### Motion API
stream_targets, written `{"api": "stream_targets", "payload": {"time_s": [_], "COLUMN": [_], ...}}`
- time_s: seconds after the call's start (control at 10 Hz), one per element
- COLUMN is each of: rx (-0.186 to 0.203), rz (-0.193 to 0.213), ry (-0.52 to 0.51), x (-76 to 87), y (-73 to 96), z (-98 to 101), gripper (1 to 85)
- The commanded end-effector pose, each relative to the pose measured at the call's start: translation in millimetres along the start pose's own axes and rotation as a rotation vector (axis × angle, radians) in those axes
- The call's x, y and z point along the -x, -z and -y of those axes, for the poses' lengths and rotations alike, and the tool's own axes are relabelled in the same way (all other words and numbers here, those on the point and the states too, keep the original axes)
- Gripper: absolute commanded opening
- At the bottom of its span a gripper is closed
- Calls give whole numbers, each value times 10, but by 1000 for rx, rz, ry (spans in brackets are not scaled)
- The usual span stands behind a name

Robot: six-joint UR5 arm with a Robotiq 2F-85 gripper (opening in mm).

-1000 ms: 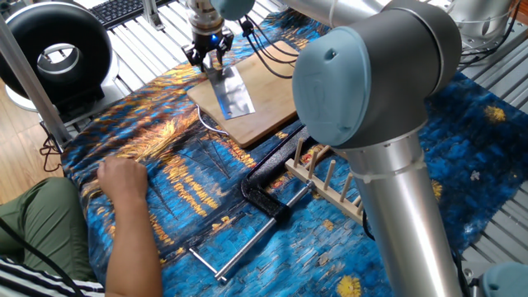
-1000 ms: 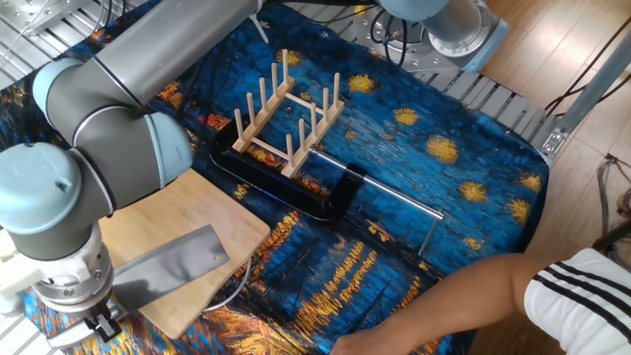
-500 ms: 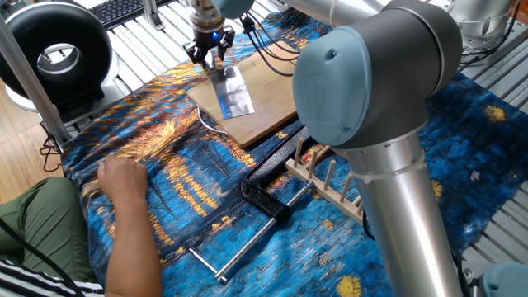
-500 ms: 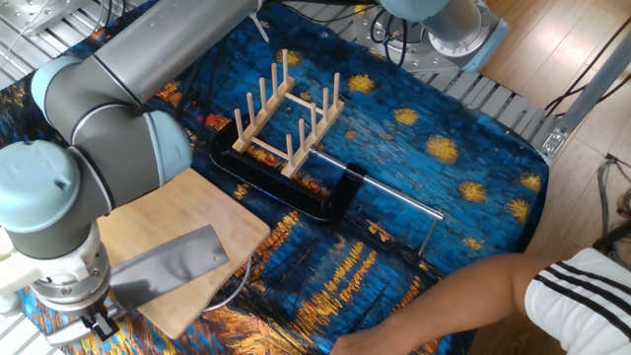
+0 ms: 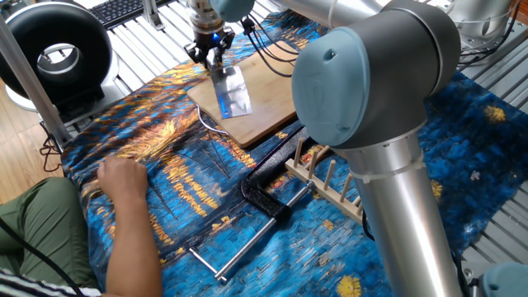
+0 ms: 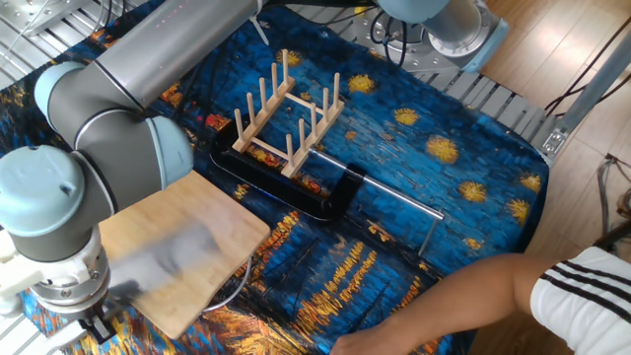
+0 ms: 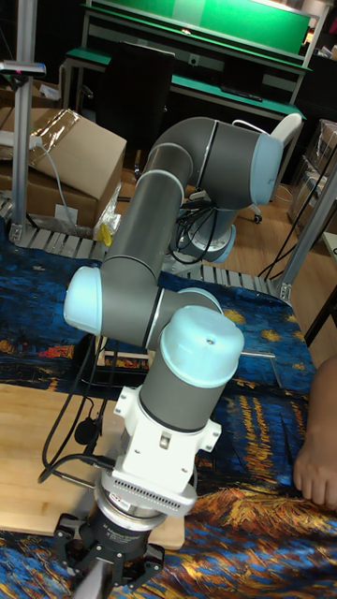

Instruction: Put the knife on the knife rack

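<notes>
One knife (image 5: 232,92), no legible markings

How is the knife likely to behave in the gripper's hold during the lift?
The knife is probably stiff: flat metal blade. Held at one end by the gripper, it may swing; it's blurred in the other fixed view. Smooth metal may slip.

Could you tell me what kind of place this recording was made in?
Probably a robotics lab or workshop: a robot arm works at a cloth-covered table, with a workbench and cardboard box behind.
</notes>
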State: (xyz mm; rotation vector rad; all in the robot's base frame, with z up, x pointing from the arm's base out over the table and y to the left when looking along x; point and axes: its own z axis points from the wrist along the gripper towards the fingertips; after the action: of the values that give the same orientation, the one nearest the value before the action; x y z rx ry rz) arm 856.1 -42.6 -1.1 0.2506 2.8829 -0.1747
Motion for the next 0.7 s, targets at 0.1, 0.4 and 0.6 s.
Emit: {"api": "stream_targets", "payload": {"time_s": [0.1,0.4,0.6], "rx": [-18,-60,-69], "rz": [-11,-57,-66], "ry": [-25,-27,-14], "x": [-22,-84,-74], "y": [12,135,193], "z": [63,221,283], "gripper": [320,240,220]}}
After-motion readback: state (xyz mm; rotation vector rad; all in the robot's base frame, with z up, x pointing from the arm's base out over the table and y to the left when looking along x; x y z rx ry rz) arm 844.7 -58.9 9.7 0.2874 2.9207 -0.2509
